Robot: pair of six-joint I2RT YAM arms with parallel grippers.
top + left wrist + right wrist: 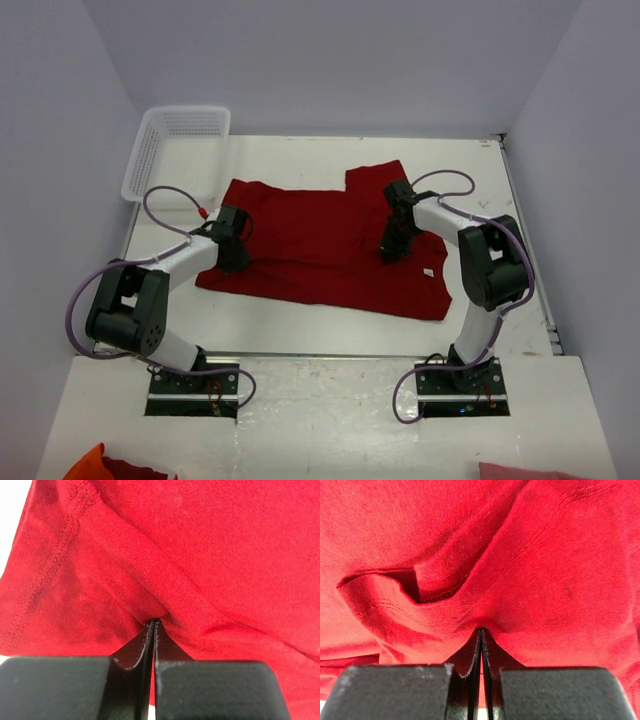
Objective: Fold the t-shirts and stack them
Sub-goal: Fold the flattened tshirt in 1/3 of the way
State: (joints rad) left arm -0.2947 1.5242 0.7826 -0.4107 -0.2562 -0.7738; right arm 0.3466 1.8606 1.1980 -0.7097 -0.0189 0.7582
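Now the red t-shirt (300,240) lies mostly flat on the white table (300,330), w/ a white basket (160,150) at the far left corner. Left gripper (152,624) & right gripper (481,630): jaws pressed together, each pinching a bit of the cloth.

Orange-red cloth (103,466) at 7 o'clock, pink cloth (528,471) at 5 o'clock: cut by bottom edge. Neck label (428,271) on t-shirt (300,240) too small to read.

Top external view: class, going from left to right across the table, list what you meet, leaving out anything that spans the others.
In order: white basket → left pincer → right pincer → white neck label. The red t-shirt spans both pincers, so it is left out.
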